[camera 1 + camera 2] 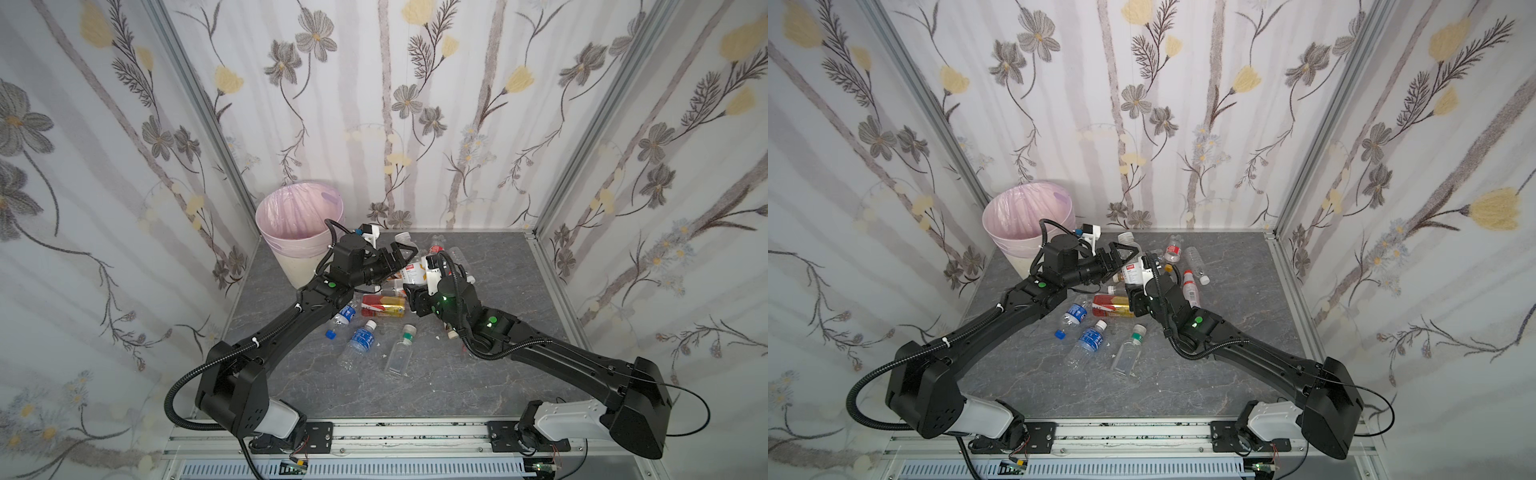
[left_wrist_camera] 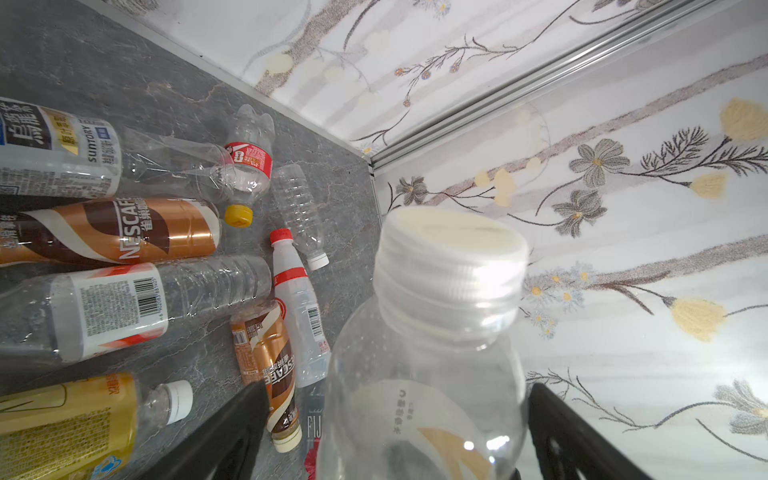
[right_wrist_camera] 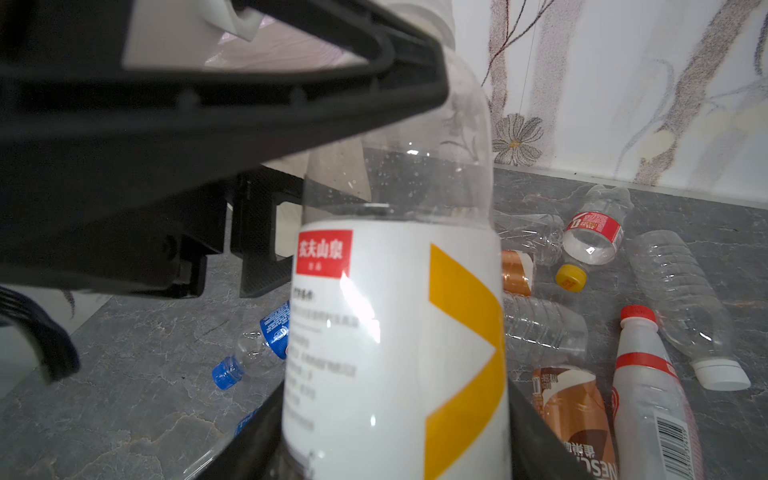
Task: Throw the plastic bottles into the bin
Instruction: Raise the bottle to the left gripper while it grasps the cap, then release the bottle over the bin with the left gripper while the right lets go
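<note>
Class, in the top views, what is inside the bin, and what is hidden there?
Inside the bin only the pink-lilac bag lining its far wall shows; no bottle is visible. The bottom is hidden behind the near wall, and the left arm covers one edge.

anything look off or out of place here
The white-and-orange labelled bottle is held in the right gripper while the left gripper, jaws open, straddles its shoulder: two arms at one bottle, likely a handover.

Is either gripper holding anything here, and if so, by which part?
The right gripper holds the upright white-labelled bottle by its lower body. The left gripper is open around the same bottle's upper part, below the cap, and is not gripping it.
</note>
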